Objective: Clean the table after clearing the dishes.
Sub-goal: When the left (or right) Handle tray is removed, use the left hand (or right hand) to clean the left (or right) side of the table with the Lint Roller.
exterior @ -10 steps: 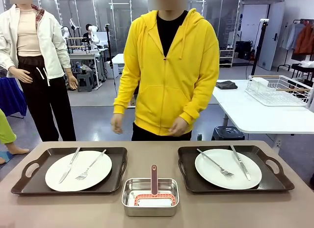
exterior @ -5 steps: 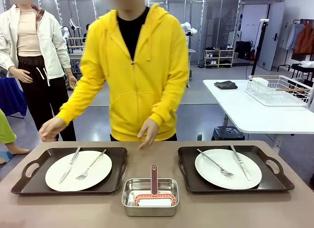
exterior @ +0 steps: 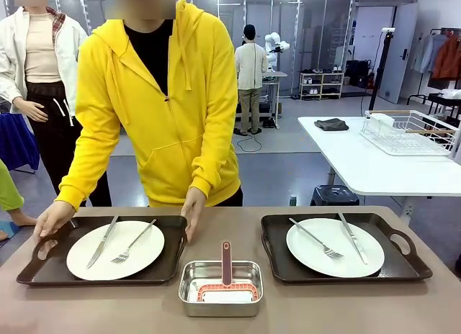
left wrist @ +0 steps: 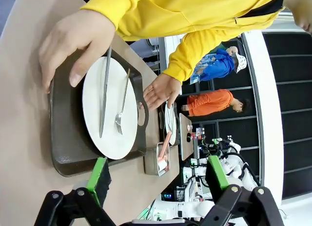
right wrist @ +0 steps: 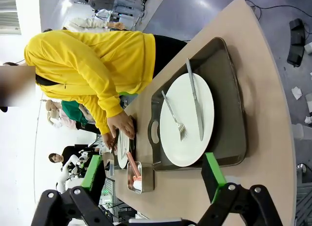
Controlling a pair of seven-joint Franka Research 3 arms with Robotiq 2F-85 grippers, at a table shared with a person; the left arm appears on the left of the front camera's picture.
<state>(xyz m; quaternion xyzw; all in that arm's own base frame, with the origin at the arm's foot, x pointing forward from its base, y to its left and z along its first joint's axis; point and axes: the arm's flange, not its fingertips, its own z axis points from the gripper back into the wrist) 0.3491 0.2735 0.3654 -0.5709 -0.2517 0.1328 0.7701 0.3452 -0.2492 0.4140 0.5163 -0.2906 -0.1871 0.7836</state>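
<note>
1. Found the left pincer (left wrist: 158, 179) spread wide and empty, facing the left tray (left wrist: 63, 138).
2. Found the right pincer (right wrist: 152, 179) likewise wide, holding nothing, facing the right tray (right wrist: 229, 114).
3. Saw a steel pan (exterior: 220, 287) with a pink-handled scrubber (exterior: 225, 260) on the worktop (exterior: 324, 309), between the trays.
4. Noted a fork and knife on each tray's white plate: left plate (exterior: 144, 255), right plate (exterior: 324, 265).
5. Saw a person (exterior: 158, 111) in a yellow hoodie at the far side, one hand (exterior: 50, 219) on the left tray's outer far corner, other hand (exterior: 192, 210) on its inner edge.
</note>
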